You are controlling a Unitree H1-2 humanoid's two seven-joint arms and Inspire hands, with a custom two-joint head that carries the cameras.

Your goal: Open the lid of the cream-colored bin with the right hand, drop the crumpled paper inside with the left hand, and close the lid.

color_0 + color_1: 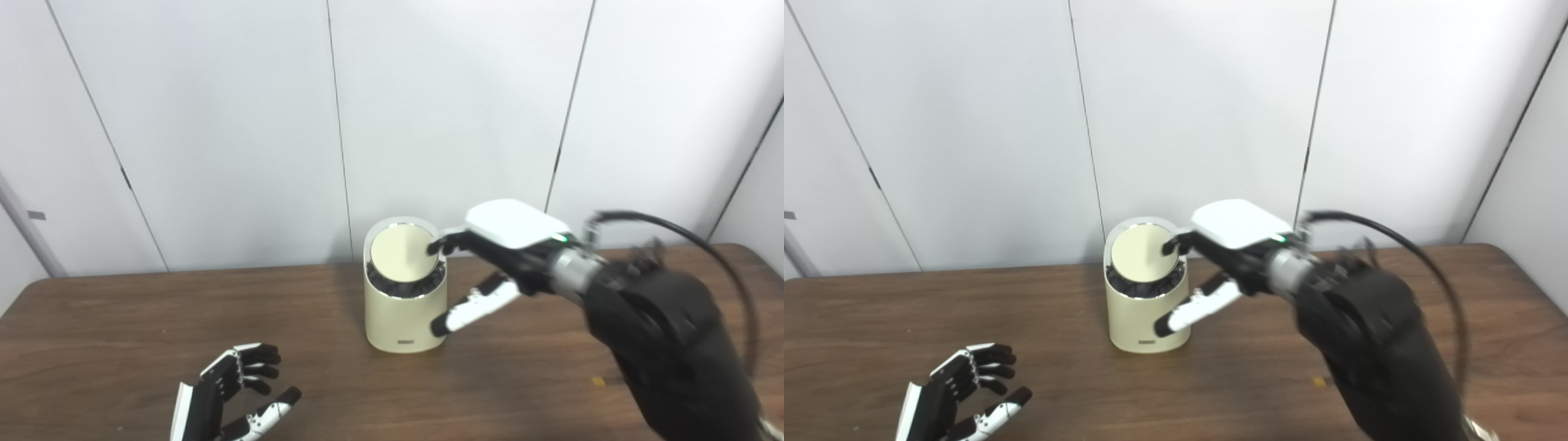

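Two hands: right hand (502, 257) fingers (438, 247) touching lid (403, 252), left hand (229, 392) fingers spread, empty.

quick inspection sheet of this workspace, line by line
surface: brown wood-grain table, bare apart from the bin and one small speck
job's things: cream bin upright near the wall; round lid tilted, dark gap under its near edge; crumpled paper not seen
clutter: small yellow speck on the table near the right arm
hands: right hand at the bin, fingertips on the lid's right edge, thumb beside the bin wall; left hand open, empty, low at front left
cables: black cable looping over the right forearm
surroundings: white panelled wall with dark seams
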